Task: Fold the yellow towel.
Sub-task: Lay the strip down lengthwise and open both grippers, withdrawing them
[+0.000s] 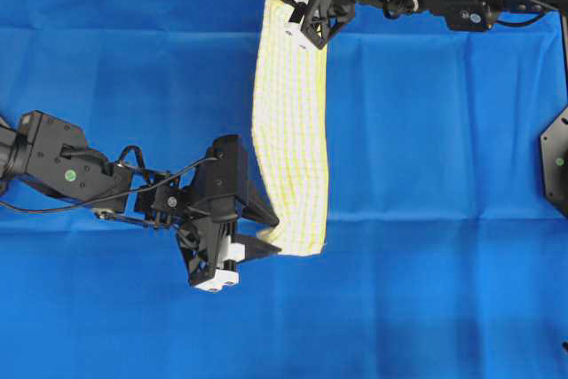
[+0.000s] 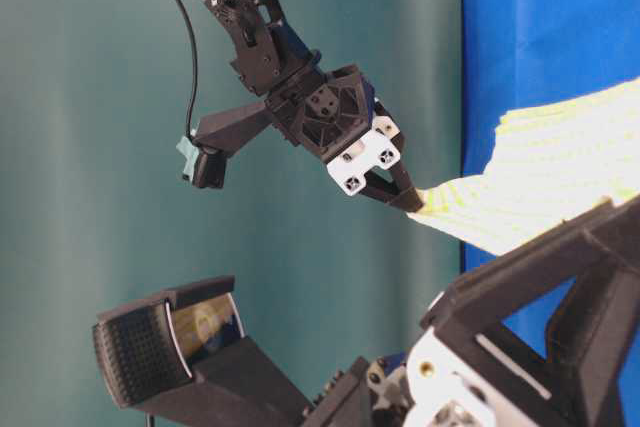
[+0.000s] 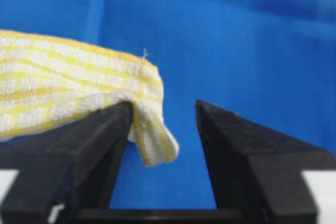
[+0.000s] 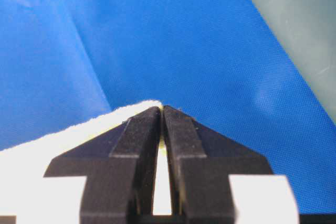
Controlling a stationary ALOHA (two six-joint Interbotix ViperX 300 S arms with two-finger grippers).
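One yellow towel [image 1: 290, 122] stretches lengthwise between two grippers — the right gripper [image 1: 297, 24] pinching its far end, the left gripper [image 1: 257, 239] spread apart, its corner against one finger.

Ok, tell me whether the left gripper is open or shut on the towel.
Open. In the left wrist view the left gripper shows a clear gap between its fingers, and the yellow towel corner drapes over one finger, unclamped.
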